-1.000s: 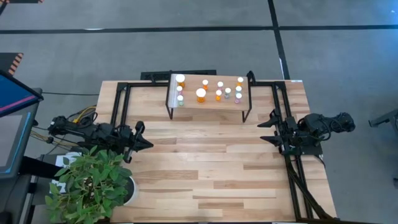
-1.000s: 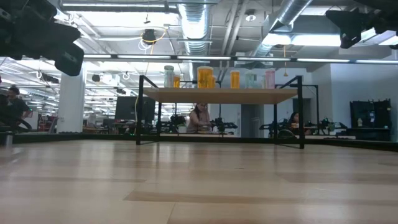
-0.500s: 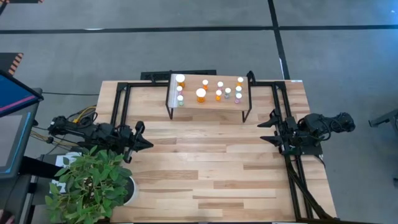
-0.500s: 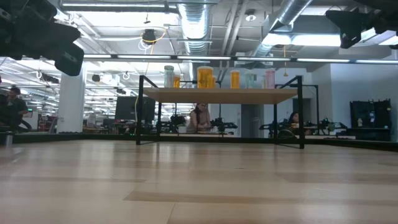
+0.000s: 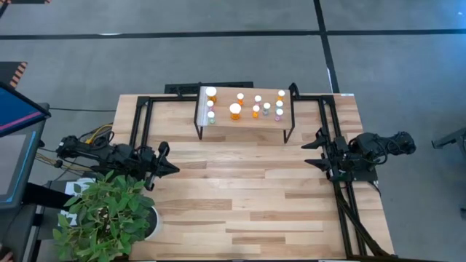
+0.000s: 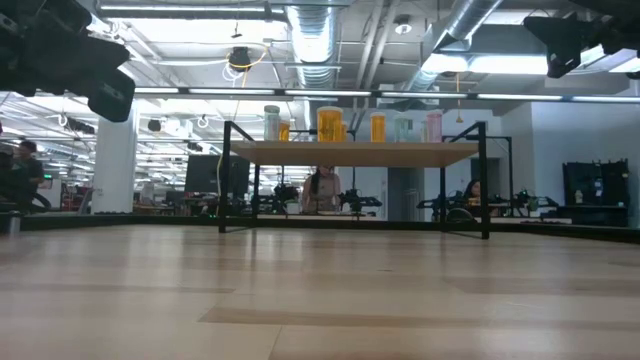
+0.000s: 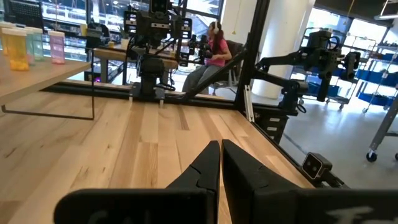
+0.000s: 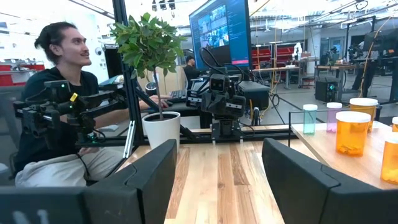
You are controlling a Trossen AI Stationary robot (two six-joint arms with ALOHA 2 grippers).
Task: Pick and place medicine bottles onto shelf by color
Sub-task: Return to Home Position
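Note:
The medicine bottles point(image 5: 235, 110) stand upright on their bases on the shelf point(image 5: 226, 98), a light-wood platform on thin black legs at the table's far edge. They have white caps and orange, pink or green bodies. The low view shows them in a row point(image 6: 330, 123) on the shelf board point(image 6: 365, 153). My left gripper point(image 5: 175, 169) hovers shut at the table's left side, pointing right; its wrist view shows the closed fingers point(image 7: 220, 149) and some bottles point(image 7: 15, 46). My right gripper point(image 5: 309, 151) hovers open at the right side, pointing left point(image 8: 217, 162), with bottles point(image 8: 352, 132) to its side.
A potted plant point(image 5: 109, 215) stands at the table's near-left corner. Black frame rails point(image 5: 138, 120) run along both sides of the table. A seated person point(image 8: 56, 93) and a monitor show beyond the left side. Bare wood point(image 5: 247, 196) lies between the arms.

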